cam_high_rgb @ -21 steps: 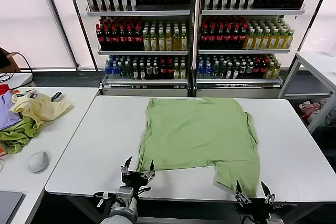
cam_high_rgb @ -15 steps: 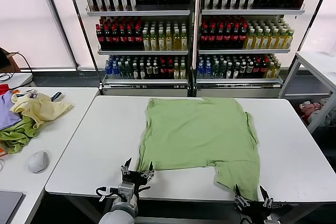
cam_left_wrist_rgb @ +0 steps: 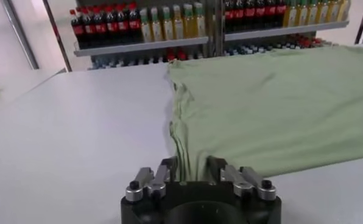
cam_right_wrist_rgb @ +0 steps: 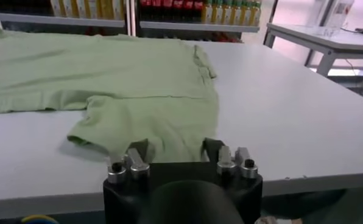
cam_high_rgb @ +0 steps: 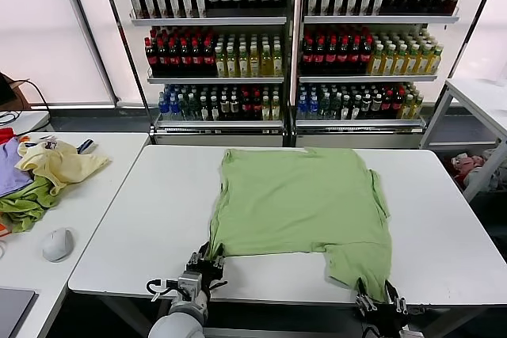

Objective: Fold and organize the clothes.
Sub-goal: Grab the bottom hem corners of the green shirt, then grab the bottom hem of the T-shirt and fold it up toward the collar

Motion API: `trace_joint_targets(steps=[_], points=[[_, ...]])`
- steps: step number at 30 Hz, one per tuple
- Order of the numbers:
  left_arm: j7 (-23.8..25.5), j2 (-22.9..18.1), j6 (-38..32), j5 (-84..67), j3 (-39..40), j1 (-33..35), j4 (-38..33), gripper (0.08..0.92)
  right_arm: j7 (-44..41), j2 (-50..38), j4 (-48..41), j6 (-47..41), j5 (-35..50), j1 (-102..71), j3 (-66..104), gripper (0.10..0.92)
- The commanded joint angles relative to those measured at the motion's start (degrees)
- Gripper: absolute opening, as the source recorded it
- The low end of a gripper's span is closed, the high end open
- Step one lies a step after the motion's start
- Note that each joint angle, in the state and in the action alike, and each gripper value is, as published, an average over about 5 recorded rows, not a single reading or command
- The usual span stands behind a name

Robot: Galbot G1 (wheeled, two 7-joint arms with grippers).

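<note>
The light green T-shirt (cam_high_rgb: pixel 305 211) lies flat on the white table (cam_high_rgb: pixel 142 227), so my left gripper (cam_high_rgb: pixel 204 261) and right gripper (cam_high_rgb: pixel 378 300) straddle its near edge with spread fingers to pinch it.

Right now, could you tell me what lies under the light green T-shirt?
The light green cotton T-shirt lies flat on the white table. Whatever lies beneath the fabric is covered.

No lettering is legible anywhere (the shelved bottles (cam_high_rgb: pixel 238 57) carry labels too small to read).
</note>
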Motion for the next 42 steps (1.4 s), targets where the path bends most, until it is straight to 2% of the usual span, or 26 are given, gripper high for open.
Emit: trace_joint_targets(steps=[1,7,14,17,23,28,35,42], points=[[-0.24,0.23,1.42,-4.44,0.09,0.39,1.10,0.287,-0.05,0.01,-0.37,-1.34,5.98,0.01,-0.11,0.448],[0.21,0.29,1.20,-6.31,-0.19,0.57,0.44,0.135,-1.61,-0.86,1.60,1.83,5.13,-0.38,0.43,0.322],[0.93,1.19,-1.20,-8.55,-1.58,0.79,-4.76,0.118,-3.56,-2.85,6.74,5.97,4.18,0.30,3.31,0.172],[1.16,2.05,-1.77,-9.20,-2.40,0.91,-7.89,0.118,-3.72,-3.81,8.49,6.19,5.05,1.75,5.00,0.136],[1.54,4.02,-2.84,-11.57,-3.38,-0.04,-11.46,0.118,-3.44,-6.09,8.99,5.56,7.51,5.63,7.56,0.130],[1.75,5.40,-3.66,-14.20,-3.56,-3.26,-11.13,0.118,-3.03,-8.10,5.67,4.61,8.99,10.63,8.22,0.130],[1.70,6.30,-3.78,-16.21,-2.03,-9.76,-5.43,0.118,-3.30,-10.77,-1.58,4.18,8.55,18.25,5.91,0.130],[2.01,5.05,-4.15,-12.65,0.27,-15.01,2.01,0.118,-4.19,-12.52,-9.08,3.95,6.61,26.52,3.26,0.130]])
